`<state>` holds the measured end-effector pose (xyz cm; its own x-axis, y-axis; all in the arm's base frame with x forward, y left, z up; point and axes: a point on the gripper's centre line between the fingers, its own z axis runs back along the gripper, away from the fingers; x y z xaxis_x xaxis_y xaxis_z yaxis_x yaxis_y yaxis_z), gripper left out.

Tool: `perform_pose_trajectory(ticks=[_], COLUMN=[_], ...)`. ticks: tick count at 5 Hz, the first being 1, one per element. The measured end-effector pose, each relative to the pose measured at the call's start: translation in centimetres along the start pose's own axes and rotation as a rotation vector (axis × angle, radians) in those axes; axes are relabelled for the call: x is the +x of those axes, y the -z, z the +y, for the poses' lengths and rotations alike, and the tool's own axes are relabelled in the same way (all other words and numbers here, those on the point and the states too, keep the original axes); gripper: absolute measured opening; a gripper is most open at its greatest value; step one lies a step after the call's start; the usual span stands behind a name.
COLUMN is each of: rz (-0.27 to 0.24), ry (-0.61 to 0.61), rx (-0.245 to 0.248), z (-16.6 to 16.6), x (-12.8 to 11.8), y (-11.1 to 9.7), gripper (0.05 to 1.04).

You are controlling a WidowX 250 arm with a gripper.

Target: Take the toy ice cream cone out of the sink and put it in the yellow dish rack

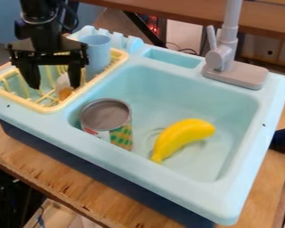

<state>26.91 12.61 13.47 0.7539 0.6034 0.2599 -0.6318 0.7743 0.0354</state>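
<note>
The black gripper hangs over the yellow dish rack at the upper left, its two fingers spread wide apart. A small white and orange-brown thing is in the rack, close beside the right finger; whether they touch, I cannot tell. Just right of the gripper, a light blue cup stands at the rack's back. In the light blue sink, a can with a grey end facing up and a patterned label is at the left. A yellow banana lies to its right on the basin floor.
A grey faucet rises from the sink's back right edge. The light blue rim runs around the basin. Beneath the sink is a wooden table. Something dark blue and black stands at the right edge.
</note>
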Motion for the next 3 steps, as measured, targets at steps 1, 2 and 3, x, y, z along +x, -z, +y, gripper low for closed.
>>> perform_pose_trajectory(ticks=[1,2,3], rz=[-0.007,0.013,0.106], ry=[0.014,0.184,0.352], rx=[-0.015,-0.103,-0.179], z=[0.1,-1.9,-4.1], x=[-0.3,-0.2,-1.1], y=[-1.9,-5.8,-8.6], gripper=[1.001,1.001,1.001])
